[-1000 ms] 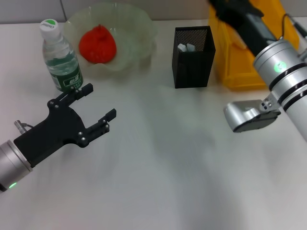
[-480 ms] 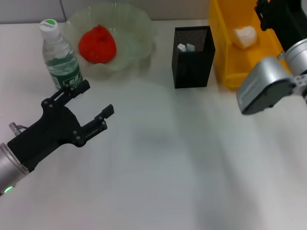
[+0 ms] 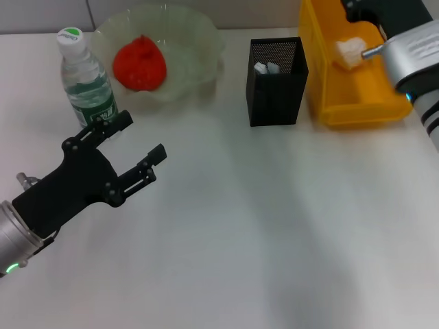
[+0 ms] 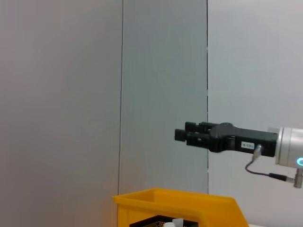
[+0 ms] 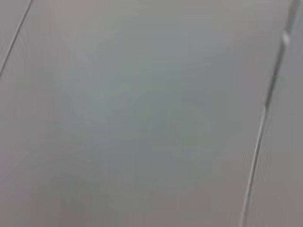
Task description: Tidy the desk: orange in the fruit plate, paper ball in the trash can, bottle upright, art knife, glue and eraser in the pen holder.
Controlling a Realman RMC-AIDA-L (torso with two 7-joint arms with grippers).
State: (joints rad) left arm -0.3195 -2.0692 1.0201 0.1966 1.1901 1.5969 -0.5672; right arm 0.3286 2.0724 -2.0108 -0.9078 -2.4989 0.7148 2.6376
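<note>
With the paper ball (image 3: 350,51) lying in the yellow trash can (image 3: 329,89) (job seemingly done), the right gripper (image 4: 194,135), fingers partly open, should lift clear; left gripper (image 3: 130,154) hovers spread by the upright bottle (image 3: 86,81).

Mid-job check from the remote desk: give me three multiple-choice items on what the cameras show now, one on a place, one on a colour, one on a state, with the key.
1. Where is the paper ball?
A. In the yellow bin
B. In the fruit plate
C. In the pen holder

2. What colour is the pen holder?
A. White
B. Black
C. Green

3. How is the bottle?
A. On its side
B. Held in the left gripper
C. Standing upright

Key: 1 A, the white ball lies inside the yellow bin. 2 B, it is black mesh. 3 C, it stands cap up beside the fruit plate, with the open left gripper near it and not touching it.
</note>
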